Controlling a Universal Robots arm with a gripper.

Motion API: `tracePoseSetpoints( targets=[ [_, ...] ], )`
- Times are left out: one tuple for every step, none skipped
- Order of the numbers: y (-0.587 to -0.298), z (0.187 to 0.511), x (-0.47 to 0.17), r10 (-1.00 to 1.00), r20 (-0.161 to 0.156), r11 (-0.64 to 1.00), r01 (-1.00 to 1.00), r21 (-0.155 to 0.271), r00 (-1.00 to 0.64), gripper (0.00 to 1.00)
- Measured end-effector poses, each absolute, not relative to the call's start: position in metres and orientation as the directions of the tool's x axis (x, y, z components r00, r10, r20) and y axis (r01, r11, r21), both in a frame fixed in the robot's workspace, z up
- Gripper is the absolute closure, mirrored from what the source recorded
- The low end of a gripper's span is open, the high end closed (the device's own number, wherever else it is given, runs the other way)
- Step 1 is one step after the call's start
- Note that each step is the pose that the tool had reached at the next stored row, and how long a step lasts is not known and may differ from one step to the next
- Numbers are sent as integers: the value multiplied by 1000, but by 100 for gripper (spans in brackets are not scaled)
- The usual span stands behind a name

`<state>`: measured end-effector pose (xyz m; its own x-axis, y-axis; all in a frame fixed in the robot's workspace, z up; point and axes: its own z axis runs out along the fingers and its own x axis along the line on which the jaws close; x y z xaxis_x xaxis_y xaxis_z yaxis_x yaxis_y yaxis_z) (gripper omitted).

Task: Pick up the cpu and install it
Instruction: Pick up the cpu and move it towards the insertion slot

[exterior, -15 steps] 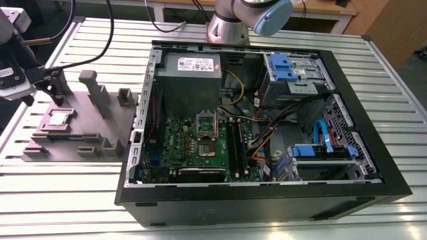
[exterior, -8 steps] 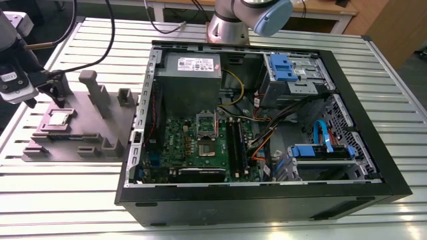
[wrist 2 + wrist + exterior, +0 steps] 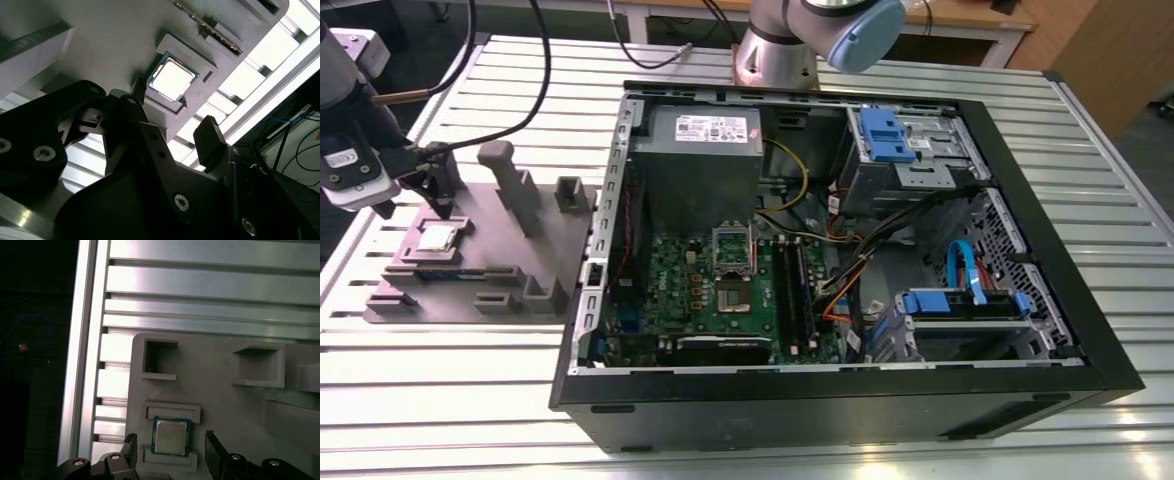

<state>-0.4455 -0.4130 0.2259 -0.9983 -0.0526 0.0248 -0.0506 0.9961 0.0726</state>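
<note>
**Q:** Grey-mauve plastic is noted at the exterior view's left. What is seated in it?

**A:** The cpu (image 3: 438,237) is seated flat in a shallow square recess of the plastic block (image 3: 520,275), with its silvery top facing up. The block is set on the slatted metal table (image 3: 454,400), just beside the open computer case (image 3: 854,405) and outside it. Upright posts (image 3: 507,190) are carried on the block, to the exterior view's right of the cpu.

**Q:** How is the gripper set?

**A:** The gripper (image 3: 174,107) is positioned directly over the cpu. It is released. In both wrist views the two dark fingers (image 3: 214,455) are spread, one at each side of the cpu, and a gap is visible between each fingertip and the cpu's edge. Nothing is grasped.

**Q:** How does the work stand?

**A:** The cpu is well apart from the motherboard (image 3: 720,300), which is laid on the floor of the case, in the lower middle of the exterior view. The socket (image 3: 731,290) is located near the middle of the motherboard. A silver metal frame (image 3: 731,245) is seen just above it in the picture; that frame is raised open. The arm's base (image 3: 781,50) is mounted at the top centre of the exterior view, beyond the case.
</note>
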Motion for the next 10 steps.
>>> tracePoseSetpoints(
  targets=[
    [-413, 226, -445, -53, 25, 996, -51, 73, -998, 35],
    [-413, 226, -445, -53, 25, 996, -51, 73, -998, 35],
    [-413, 226, -445, -53, 25, 996, -51, 73, -998, 35],
    [-413, 226, -446, -53, 25, 996, -51, 73, -998, 35],
    [-413, 226, -446, -53, 25, 996, -51, 73, -998, 35],
    [-413, 226, -446, -53, 25, 996, -51, 73, -998, 35],
    [-413, 226, -445, -53, 25, 996, -51, 73, -998, 35],
    [-413, 225, -445, -53, 25, 996, -51, 73, -998, 35],
    [-413, 224, -445, -53, 25, 996, -51, 73, -998, 35],
    [-413, 224, -446, -53, 25, 996, -51, 73, -998, 35]
  ],
)
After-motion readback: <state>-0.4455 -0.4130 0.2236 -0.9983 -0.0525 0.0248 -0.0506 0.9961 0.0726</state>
